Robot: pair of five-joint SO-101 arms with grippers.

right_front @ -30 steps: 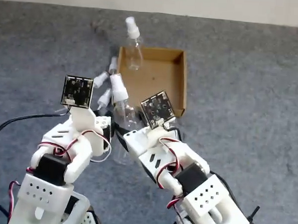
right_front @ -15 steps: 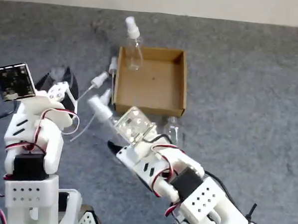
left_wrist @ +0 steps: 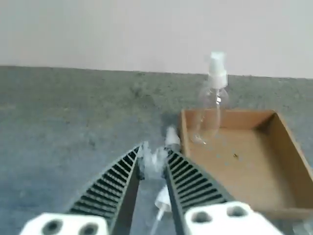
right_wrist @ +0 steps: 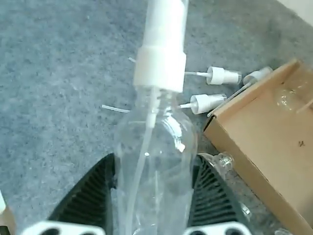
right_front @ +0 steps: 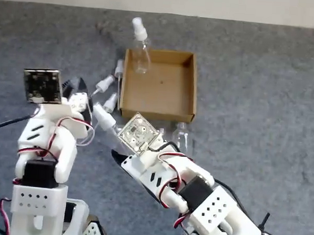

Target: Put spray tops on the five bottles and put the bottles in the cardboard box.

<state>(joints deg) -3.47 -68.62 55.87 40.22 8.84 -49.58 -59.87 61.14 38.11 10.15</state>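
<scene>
My right gripper (right_wrist: 154, 165) is shut on a clear bottle (right_wrist: 155, 142) with a white spray top (right_front: 102, 117) on it, tilted low over the carpet in front of the cardboard box (right_front: 193, 88). My left gripper (left_wrist: 154, 159) hangs to the left of that bottle, narrowly open and holding nothing (right_front: 77, 87). A second capped bottle (right_front: 140, 49) stands in the box's far left corner. Three loose spray tops (right_front: 107, 91) lie by the box's left wall. An uncapped bottle (right_front: 181, 133) stands at the box's near wall.
Grey carpet (right_front: 263, 102) covers the table, with open room to the right of the box and at the far left. A pale wall (left_wrist: 98, 29) runs along the far edge.
My left gripper has let go at the bottle's top and swung away left, then drifted back a little. The right arm has tipped the capped bottle down toward the left.
</scene>
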